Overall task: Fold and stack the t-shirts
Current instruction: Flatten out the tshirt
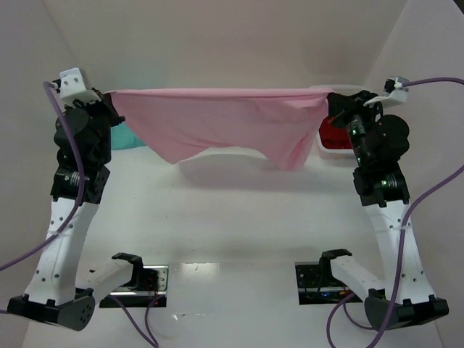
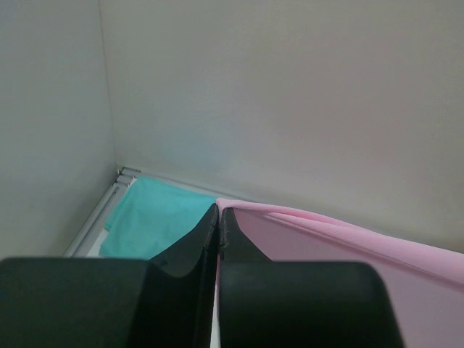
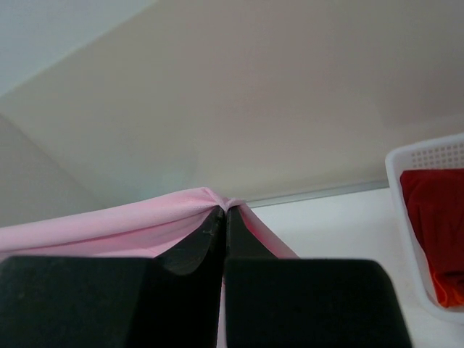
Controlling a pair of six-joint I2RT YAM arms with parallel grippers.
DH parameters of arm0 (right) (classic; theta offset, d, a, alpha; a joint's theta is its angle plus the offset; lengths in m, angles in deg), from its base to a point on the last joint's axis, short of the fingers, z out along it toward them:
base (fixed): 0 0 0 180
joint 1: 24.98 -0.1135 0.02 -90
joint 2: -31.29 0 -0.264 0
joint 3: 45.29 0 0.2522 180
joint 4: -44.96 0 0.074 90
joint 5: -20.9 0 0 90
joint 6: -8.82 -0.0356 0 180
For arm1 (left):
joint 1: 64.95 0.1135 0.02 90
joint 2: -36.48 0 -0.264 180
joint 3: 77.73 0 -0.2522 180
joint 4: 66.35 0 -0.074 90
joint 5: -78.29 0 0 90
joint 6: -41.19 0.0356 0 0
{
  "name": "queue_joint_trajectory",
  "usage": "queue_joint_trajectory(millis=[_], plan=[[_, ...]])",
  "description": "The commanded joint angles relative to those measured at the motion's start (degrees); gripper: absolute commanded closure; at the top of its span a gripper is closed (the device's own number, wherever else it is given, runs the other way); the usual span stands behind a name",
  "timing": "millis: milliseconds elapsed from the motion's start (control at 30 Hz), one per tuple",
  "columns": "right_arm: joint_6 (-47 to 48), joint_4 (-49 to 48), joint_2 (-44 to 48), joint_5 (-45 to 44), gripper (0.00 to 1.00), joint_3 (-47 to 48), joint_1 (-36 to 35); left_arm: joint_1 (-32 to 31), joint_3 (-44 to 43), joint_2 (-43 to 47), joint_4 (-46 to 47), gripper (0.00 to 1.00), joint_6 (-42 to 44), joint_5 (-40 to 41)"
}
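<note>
The light pink t-shirt (image 1: 217, 119) hangs stretched in the air between both grippers, above the far half of the table. My left gripper (image 1: 110, 98) is shut on its left top corner; the pink cloth (image 2: 341, 254) runs off to the right of its fingers (image 2: 219, 214). My right gripper (image 1: 330, 98) is shut on the right top corner, where the cloth (image 3: 130, 221) bunches at the fingertips (image 3: 223, 212). A teal t-shirt (image 1: 127, 136) lies on the table at the far left and also shows in the left wrist view (image 2: 148, 217). A red t-shirt (image 1: 335, 134) lies in a bin.
A white perforated bin (image 3: 424, 156) stands at the far right and holds the red cloth (image 3: 435, 217). White walls close the back and both sides. Two black mounts (image 1: 138, 275) (image 1: 326, 274) sit on the table's near edge.
</note>
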Motion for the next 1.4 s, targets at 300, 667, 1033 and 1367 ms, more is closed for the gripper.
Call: queue_joint_trajectory(millis=[300,667,1033,1367], plan=[[-4.2,0.0,12.2,-0.4,1.00,-1.7,0.8,0.8,0.9,11.0,-2.8,1.00,-3.4,1.0],[-4.8,9.7,21.7,-0.3,1.00,0.4,0.8,0.8,1.4,19.6,-9.8,1.00,-4.7,-0.2],[-10.0,-8.3,1.6,-2.7,1.00,-25.0,0.8,0.8,17.1,1.5,1.3,1.00,-8.5,-0.2],[-8.6,-15.6,-7.8,-8.0,1.00,-30.4,2.0,0.8,23.5,-13.5,7.9,1.00,-9.7,1.6]])
